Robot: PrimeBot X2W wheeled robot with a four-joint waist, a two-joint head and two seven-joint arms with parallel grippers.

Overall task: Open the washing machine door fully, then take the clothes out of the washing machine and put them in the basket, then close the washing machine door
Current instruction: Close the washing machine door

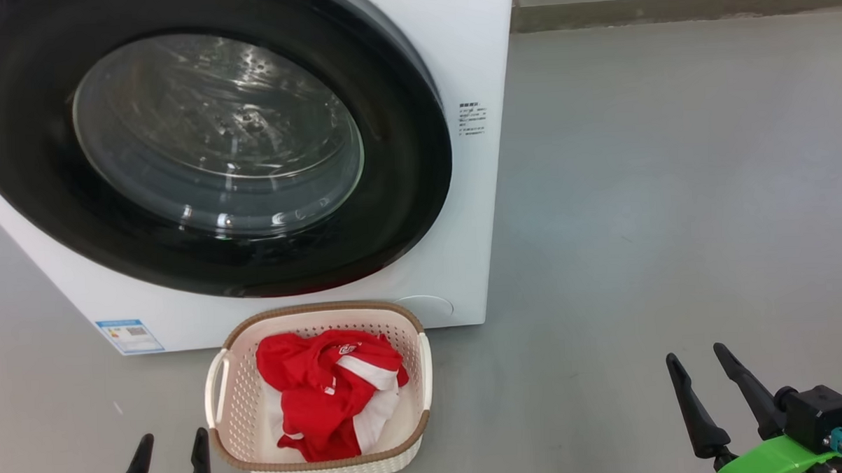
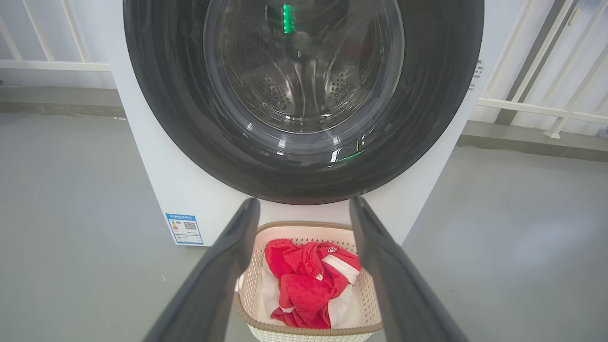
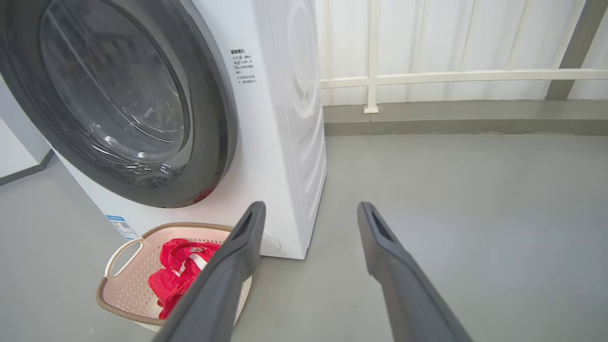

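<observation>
We stand on a grey floor (image 1: 636,187) facing the washing machine (image 1: 467,46), whose white body fills the upper left of the head view. The washing machine door (image 1: 408,167) lies flat against its front, and through the glass we make out the perforated steel drum. Just in front of the machine, close against its base, the basket (image 1: 318,310) sits on the floor. The clothes (image 1: 321,397) lie heaped inside it, red with white panels. Our left hand (image 1: 174,435) hovers just left of the basket, its fingers spread and holding nothing. Our right hand (image 1: 695,353) hangs well off to the right above the floor, likewise spread and empty. A small blue label (image 1: 130,335) marks the machine's lower left corner.
</observation>
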